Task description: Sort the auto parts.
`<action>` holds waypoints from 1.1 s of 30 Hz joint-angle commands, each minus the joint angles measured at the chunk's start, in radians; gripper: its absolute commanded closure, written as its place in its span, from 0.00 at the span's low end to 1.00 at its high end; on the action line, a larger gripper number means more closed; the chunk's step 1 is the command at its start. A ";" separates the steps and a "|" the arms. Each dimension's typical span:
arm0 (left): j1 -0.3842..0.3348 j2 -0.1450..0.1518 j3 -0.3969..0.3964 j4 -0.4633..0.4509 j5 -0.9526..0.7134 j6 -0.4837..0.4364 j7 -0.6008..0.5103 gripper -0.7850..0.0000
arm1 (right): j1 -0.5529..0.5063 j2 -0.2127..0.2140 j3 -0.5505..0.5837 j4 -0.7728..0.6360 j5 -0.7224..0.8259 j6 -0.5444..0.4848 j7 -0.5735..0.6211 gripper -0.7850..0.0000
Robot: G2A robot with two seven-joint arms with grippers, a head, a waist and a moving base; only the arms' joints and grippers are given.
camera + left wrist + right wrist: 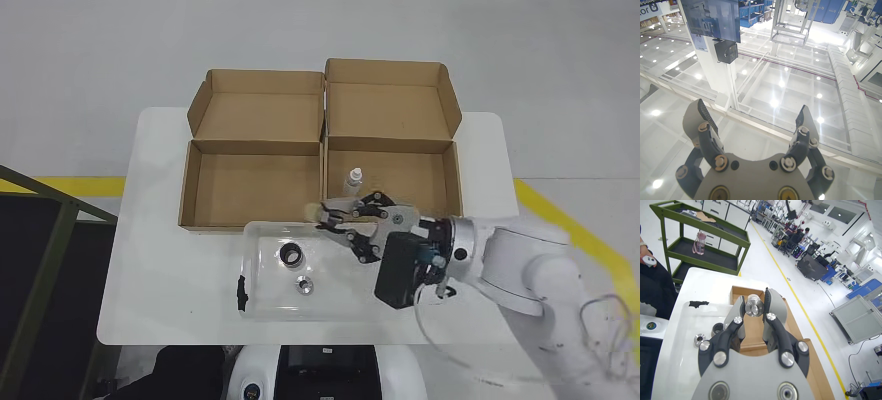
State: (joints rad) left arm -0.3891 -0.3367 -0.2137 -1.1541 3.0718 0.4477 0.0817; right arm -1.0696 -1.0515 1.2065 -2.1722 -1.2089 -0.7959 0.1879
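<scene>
While my right gripper (754,303) pinches a short metal cylinder (754,308) between its fingers, the piece hangs clear of the table (160,260). It sits at the near wall of two open boxes, close to where they meet, and I cannot tell which box it is over. Just below and beside it is the clear tray (262,300), where a dark ring (291,255) and a silver bushing (304,286) lie near each other without touching. Beyond the tray, the left cardboard box (250,185) and the right cardboard box (395,175) stand side by side, walls touching. A small white part (354,180) stands in the right one, near the shared wall. My left gripper (751,111) points up at the ceiling, fingers spread wide.
</scene>
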 commanded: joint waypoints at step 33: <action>0.000 0.000 0.000 0.000 0.000 0.000 0.000 0.00 | -0.074 -0.002 0.117 0.072 -0.019 0.076 -0.297 1.00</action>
State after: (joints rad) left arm -0.3891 -0.3367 -0.2137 -1.1541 3.0718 0.4477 0.0817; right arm -1.1454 -1.0538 1.3230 -2.1090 -1.2240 -0.7170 -0.1181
